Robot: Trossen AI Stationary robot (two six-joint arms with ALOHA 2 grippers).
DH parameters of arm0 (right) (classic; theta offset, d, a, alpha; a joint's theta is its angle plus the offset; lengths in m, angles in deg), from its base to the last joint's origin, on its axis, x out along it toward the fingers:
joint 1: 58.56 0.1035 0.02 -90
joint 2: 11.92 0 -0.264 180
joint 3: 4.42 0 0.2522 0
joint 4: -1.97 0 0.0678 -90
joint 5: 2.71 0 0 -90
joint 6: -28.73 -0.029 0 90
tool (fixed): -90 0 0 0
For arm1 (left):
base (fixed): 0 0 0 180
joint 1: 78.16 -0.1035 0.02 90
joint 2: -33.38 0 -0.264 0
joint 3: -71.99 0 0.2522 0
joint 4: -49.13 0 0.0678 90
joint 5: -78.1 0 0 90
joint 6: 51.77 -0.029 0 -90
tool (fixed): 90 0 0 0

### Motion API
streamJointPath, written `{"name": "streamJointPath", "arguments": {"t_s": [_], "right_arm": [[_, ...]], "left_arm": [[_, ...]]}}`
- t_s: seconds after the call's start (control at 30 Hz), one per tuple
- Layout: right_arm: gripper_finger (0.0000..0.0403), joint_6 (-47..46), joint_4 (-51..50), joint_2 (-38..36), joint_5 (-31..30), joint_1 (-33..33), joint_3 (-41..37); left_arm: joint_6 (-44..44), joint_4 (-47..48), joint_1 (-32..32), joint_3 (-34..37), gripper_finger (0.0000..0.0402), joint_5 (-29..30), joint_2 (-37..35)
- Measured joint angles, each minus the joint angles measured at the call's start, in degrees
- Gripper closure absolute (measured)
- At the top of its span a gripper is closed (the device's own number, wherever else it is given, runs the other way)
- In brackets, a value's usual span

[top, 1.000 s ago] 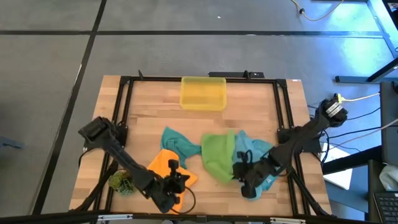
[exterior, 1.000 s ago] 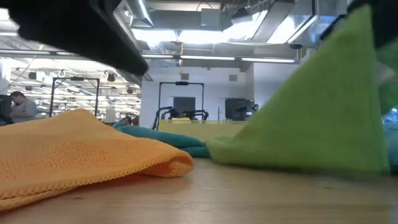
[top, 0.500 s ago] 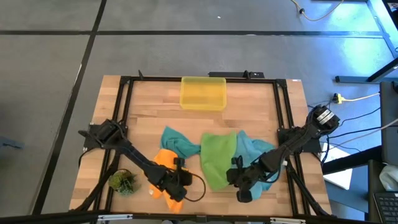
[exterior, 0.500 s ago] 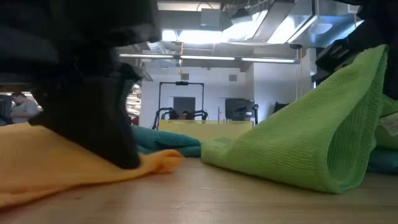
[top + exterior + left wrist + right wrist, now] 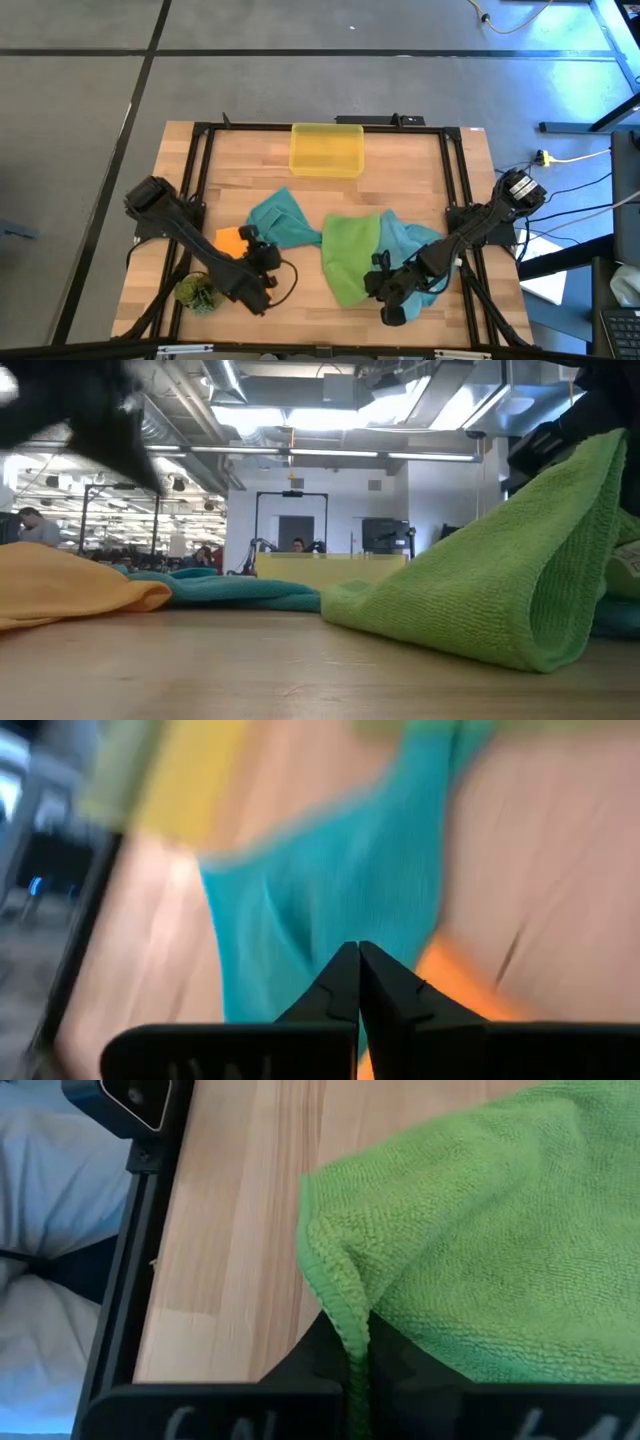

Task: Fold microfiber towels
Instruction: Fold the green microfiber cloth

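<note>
The orange towel (image 5: 229, 240) lies bunched on the table left of centre, mostly under my left arm. My left gripper (image 5: 260, 245) is shut and hangs over the seam between the orange towel (image 5: 450, 995) and a teal towel (image 5: 330, 890); nothing shows between its fingertips (image 5: 357, 965). The green towel (image 5: 350, 255) lies right of centre with its near part raised. My right gripper (image 5: 374, 284) is shut on it. A second teal towel (image 5: 412, 240) lies partly under the green one. My right gripper pinches the green towel's hemmed edge (image 5: 345, 1330) at a corner between its two fingers, coming slanting down from the table's right. That edge is held up (image 5: 600, 455). The cloth slopes down from it, and its folded lower part (image 5: 520, 630) rests on the table.
A yellow bin (image 5: 326, 150) stands at the table's far middle. A small green plant tuft (image 5: 195, 292) sits near the front left corner. Black frame rails (image 5: 200, 180) run along the table's sides. Bare wood shows along the front edge between the two grippers.
My left gripper, shut throughout, has swept from the near edge toward the far left and tipped. The orange towel has gone with it and now lies bunched farther from the near edge. My right gripper has sunk a little, lowering the green towel's raised edge, then kept still.
</note>
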Motion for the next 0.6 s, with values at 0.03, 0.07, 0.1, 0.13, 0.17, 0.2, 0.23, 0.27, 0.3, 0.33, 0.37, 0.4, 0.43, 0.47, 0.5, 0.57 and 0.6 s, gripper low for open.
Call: {"name": "streamJointPath", "arguments": {"t_s": [0.03,0.07,0.1,0.13,0.17,0.2,0.23,0.27,0.3,0.33,0.37,0.4,0.43,0.47,0.5,0.57,0.6], "right_arm": [[0.0399,0.01,0.05,0.0,0.0,-0.09,0.0],[0.0399,0.04,0.05,0.0,0.0,-0.21,0.0],[0.0399,0.04,0.05,0.0,0.02,-0.36,0.0],[0.0399,0.05,0.04,0.0,0.02,-0.51,0.0],[0.0398,0.09,0.05,0.0,0.03,-0.67,0.0],[0.0398,0.12,0.07,0.0,0.08,-0.81,0.0],[0.0398,0.15,0.07,-0.02,0.13,-0.87,0.0],[0.0398,0.34,0.07,-0.02,0.17,-0.97,0.0],[0.0398,0.38,0.05,-0.02,0.23,-0.99,0.0],[0.0398,0.4,0.07,-0.02,0.48,-1.01,0.0],[0.0398,0.44,0.05,-0.02,0.86,-1.02,0.0],[0.0398,0.48,0.05,-0.02,1.17,-1.0,0.0],[0.0398,0.5,0.05,-0.02,1.33,-1.0,0.0],[0.0398,0.52,0.04,-0.02,1.51,-1.0,0.0],[0.0398,0.56,0.05,-0.02,1.55,-1.0,0.0],[0.0398,1.05,0.03,-0.02,1.58,-1.0,0.0],[0.0398,1.19,0.03,-0.02,1.62,-1.0,0.0]], "left_arm": [[-0.4,-2.13,0.1,0.0,0.0401,2.82,-0.88],[-1.59,-4.25,-0.16,0.0,0.0401,4.99,-1.31],[-3.5,-6.8,-0.85,0.0,0.0401,6.28,-1.34],[-5.97,-8.94,-1.75,0.0,0.0401,6.69,-1.31],[-8.22,-10.36,-2.71,0.0,0.0401,6.83,-1.15],[-10.1,-11.75,-3.94,0.0,0.0401,6.69,-0.81],[-11.76,-13.43,-5.31,0.0,0.0401,5.94,-0.15],[-13.51,-14.8,-6.85,0.0,0.0401,4.66,0.58],[-15.38,-16.08,-8.53,0.01,0.0401,2.87,1.3],[-17.03,-17.42,-10.05,0.02,0.0401,1.36,1.95],[-18.71,-18.99,-11.69,0.02,0.0401,-0.26,2.57],[-20.28,-20.57,-13.17,0.02,0.0401,-1.99,3.36],[-21.84,-22.0,-14.43,0.02,0.0401,-4.08,4.09],[-23.6,-23.4,-15.58,0.03,0.0401,-6.86,4.8],[-25.37,-24.95,-16.8,0.04,0.0401,-9.78,5.5],[-28.03,-26.35,-18.63,0.02,0.0401,-14.9,6.7],[-28.48,-25.94,-19.36,0.02,0.0401,-16.43,7.22]]}}
